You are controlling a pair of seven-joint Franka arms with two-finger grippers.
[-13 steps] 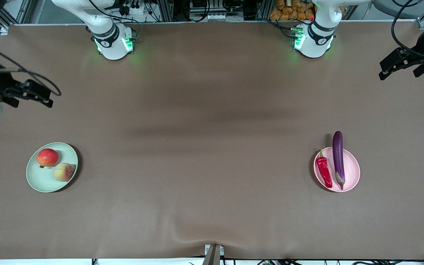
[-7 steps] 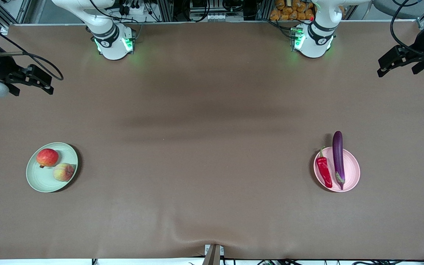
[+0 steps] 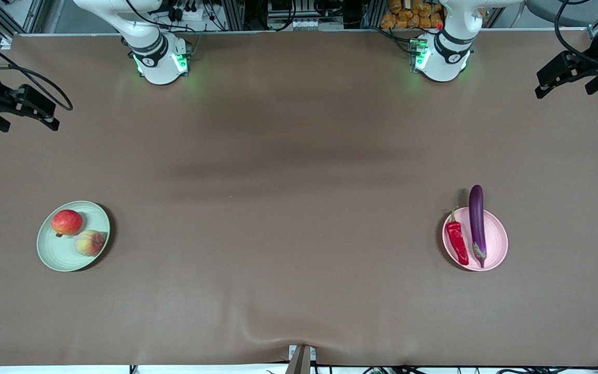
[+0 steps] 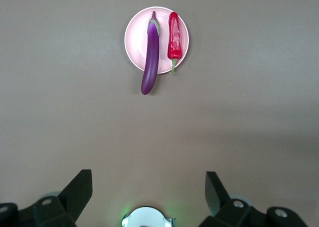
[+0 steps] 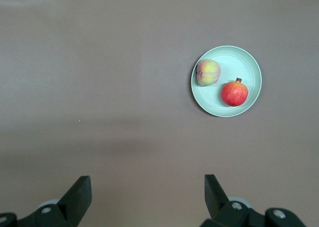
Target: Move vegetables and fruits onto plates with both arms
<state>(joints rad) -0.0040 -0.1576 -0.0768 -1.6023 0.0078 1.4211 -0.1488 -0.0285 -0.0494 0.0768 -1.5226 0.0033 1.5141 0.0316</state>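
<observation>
A pale green plate (image 3: 55,253) toward the right arm's end holds a red apple-like fruit (image 3: 67,222) and a yellow-pink peach (image 3: 90,242). A pale pink plate (image 3: 497,240) toward the left arm's end holds a red chili (image 3: 457,241) and a purple eggplant (image 3: 477,218), whose tip overhangs the rim. My right gripper (image 3: 50,111) is open and empty, high over the table's end. My left gripper (image 3: 542,83) is open and empty over the other end. The left wrist view shows the pink plate (image 4: 133,42), eggplant (image 4: 151,55) and chili (image 4: 174,37). The right wrist view shows the green plate (image 5: 239,62), peach (image 5: 208,72) and apple (image 5: 234,93).
A brown cloth (image 3: 299,182) covers the table, with a small ridge (image 3: 273,332) near the front edge. The arm bases (image 3: 161,59) (image 3: 442,54) stand along the edge farthest from the front camera. The left arm's base also shows in the left wrist view (image 4: 148,218).
My right gripper has drawn back toward the robots' edge and slightly outward. My left gripper has shifted slightly the same way. The plates and produce have not moved.
</observation>
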